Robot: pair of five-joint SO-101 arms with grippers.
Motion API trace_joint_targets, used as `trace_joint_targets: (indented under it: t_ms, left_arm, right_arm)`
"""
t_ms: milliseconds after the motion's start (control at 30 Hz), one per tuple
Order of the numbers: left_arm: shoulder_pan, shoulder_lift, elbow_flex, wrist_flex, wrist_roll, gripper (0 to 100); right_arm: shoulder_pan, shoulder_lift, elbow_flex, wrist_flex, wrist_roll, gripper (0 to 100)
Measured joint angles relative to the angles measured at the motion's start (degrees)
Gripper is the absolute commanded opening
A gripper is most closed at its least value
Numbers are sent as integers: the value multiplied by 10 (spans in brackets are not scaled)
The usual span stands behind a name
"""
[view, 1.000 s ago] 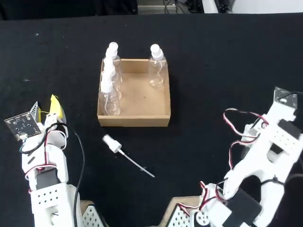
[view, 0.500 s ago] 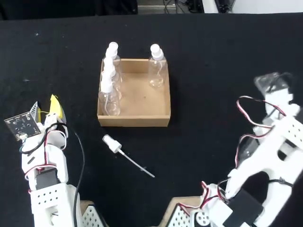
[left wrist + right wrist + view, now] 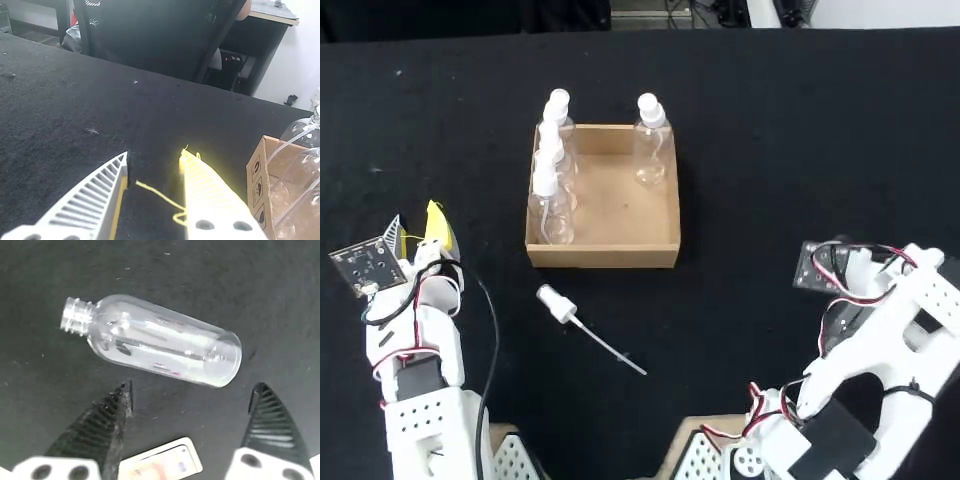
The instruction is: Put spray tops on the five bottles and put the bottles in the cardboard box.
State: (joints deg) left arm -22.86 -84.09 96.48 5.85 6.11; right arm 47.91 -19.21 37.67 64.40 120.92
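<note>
Black tabletop [image 3: 770,120] spans the scene. At left, the left gripper [image 3: 155,157] sits with fingers spread, holding nothing. Four capped bottles [image 3: 552,205] stand upright in the cardboard box [image 3: 603,256], whose side carries small printed symbols. A loose spray top [image 3: 558,303] lies before the box, its tube pointing toward the right arm's base. The right gripper [image 3: 190,390], spread wide, hovers over an uncapped bottle [image 3: 155,342] lying on its side.
</note>
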Motion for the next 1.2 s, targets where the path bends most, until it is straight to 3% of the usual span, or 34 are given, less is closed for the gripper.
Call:
trace_joint_targets:
  t_ms: [367, 567, 667, 800, 900, 1033, 1200]
  left_arm:
    - [0, 0, 0, 0, 0, 134]
    - [0, 0, 0, 0, 0, 134]
    - [0, 0, 0, 0, 0, 134]
    - [0, 0, 0, 0, 0, 134]
    - [0, 0, 0, 0, 0, 134]
    - [0, 0, 0, 0, 0, 134]
    - [0, 0, 0, 0, 0, 134]
  right_arm:
    - [45, 0, 67, -30, 185, 328]
    - [47, -1, 164, -182, 195, 282]
    - [47, 1, 197, -208, 195, 271]
    - [46, 1, 198, -212, 184, 122]
    - [42, 1, 198, -215, 113, 25]
    - [9, 1, 197, -210, -47, 75]
    - [-26, 12, 115, -148, -439, 183]
